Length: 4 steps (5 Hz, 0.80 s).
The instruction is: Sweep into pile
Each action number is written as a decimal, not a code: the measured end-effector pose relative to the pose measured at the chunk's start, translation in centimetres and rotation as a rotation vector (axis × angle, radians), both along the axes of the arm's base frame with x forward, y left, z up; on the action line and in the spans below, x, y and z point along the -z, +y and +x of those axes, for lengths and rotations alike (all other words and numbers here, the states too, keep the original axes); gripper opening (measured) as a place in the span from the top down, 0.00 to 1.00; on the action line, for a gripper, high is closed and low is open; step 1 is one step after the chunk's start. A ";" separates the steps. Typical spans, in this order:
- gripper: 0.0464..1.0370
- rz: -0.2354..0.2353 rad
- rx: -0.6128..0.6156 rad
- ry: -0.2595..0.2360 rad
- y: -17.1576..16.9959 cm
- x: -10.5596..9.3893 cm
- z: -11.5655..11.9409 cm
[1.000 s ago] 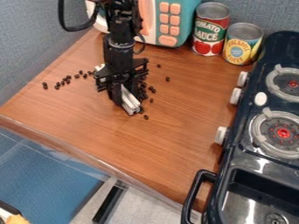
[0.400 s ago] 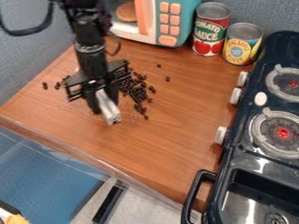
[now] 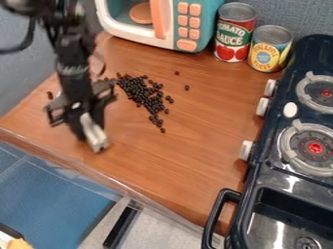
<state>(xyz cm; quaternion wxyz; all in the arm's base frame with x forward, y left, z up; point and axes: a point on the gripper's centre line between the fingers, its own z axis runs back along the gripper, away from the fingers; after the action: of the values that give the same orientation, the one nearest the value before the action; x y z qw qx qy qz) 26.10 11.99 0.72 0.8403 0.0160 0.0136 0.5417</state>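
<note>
Gripping a pale bar, the pincer appears between strokes left of the loose bean heap, with a stray bean behind it likely needing a push rightward next.

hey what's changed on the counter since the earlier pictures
The black robot gripper has moved left and toward the counter's near edge, along with the pale oblong piece at its tip. That uncovers more of the heap of small dark beans. The red tomato sauce can, yellow pineapple can and teal-and-white toy microwave stayed put.
</note>
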 end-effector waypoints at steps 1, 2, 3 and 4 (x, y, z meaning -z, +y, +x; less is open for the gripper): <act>0.65 0.011 -0.033 0.009 2.5 0.3 1.1; 0.65 -0.010 -0.055 0.047 3.5 0.4 0.3; 0.65 -0.025 -0.039 0.038 3.7 0.4 -0.1; 0.65 -0.039 0.066 0.047 3.6 0.5 -0.3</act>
<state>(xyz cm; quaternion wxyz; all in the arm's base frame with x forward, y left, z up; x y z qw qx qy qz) 25.83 15.61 0.21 0.8572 0.0125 0.0435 0.5130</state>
